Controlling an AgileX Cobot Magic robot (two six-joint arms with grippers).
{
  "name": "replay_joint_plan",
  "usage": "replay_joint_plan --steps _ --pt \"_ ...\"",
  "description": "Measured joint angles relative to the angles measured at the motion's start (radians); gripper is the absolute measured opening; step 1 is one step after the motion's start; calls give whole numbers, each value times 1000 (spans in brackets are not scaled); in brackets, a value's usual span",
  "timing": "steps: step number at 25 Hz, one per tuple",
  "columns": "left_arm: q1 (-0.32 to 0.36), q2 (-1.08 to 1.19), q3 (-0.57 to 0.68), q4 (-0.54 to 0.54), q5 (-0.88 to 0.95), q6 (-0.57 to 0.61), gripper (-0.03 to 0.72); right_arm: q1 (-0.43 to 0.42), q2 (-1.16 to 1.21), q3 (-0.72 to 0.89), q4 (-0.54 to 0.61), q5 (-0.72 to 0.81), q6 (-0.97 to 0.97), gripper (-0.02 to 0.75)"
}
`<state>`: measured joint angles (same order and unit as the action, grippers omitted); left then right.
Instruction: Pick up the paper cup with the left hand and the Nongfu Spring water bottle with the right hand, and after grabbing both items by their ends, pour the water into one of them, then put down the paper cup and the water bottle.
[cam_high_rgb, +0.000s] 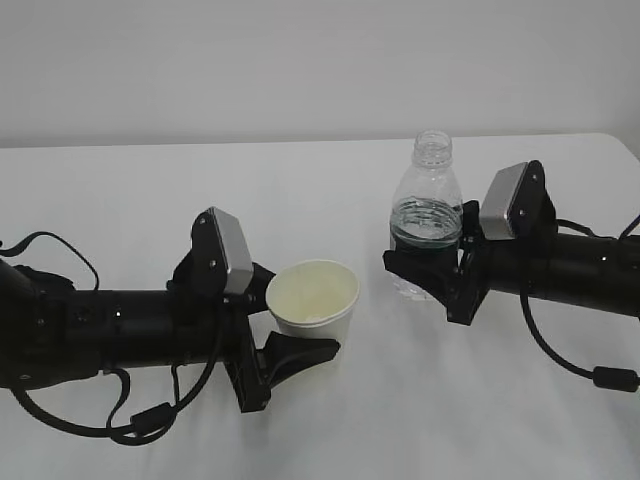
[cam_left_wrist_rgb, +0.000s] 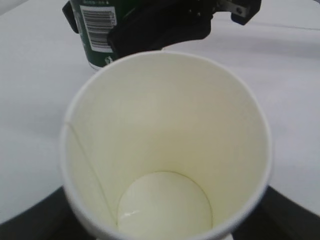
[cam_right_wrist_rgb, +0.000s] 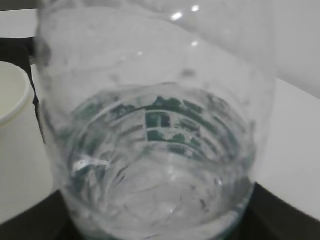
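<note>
The small white paper cup (cam_high_rgb: 313, 301) with its rolled rim and pale cream inside stands near the middle of the white surface (cam_high_rgb: 330, 430), tilted slightly, with the black two-finger claw of the left arm (cam_high_rgb: 285, 345) set around its lower body; the jaws stand wide apart, one on each side of the cup wall, closed on it. In the left wrist view the cup (cam_left_wrist_rgb: 167, 150) fills the picture, its mouth open toward the camera, a vertical seam down the inner wall and a thin gleam at the edge of its round bottom.

The small clear plastic water bottle (cam_high_rgb: 428, 215), ribbed, capless at its threaded neck, stands upright just to the right of the cup and apart from it. The right arm's black claw (cam_high_rgb: 432, 265) clasps it around the dark green label band, jaws wide to the bottle's girth. Clear water (cam_right_wrist_rgb: 160, 165) sits in the lower part, level just above the band. On the label, the left wrist view shows a white barcode panel (cam_left_wrist_rgb: 98, 25) with small print too fine to read; no brand name is legible.

The surface's far edge runs behind the bottle along the pale wall. Bare surface lies between the two arms, in front of them toward the near edge, and behind the cup.
</note>
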<state>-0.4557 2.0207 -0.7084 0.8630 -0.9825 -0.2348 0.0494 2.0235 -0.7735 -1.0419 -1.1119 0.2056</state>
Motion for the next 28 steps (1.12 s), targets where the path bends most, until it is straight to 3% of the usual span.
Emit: replay_joint_plan --steps 10,19,28 --pt "-7 0 -4 28 10 3 503 14 0 -23 -31 9 6 467" --pt "-89 0 -4 28 10 3 489 94 0 -82 -52 47 6 467" --pt "-91 0 -4 28 10 3 488 101 0 -125 -60 89 -47 467"
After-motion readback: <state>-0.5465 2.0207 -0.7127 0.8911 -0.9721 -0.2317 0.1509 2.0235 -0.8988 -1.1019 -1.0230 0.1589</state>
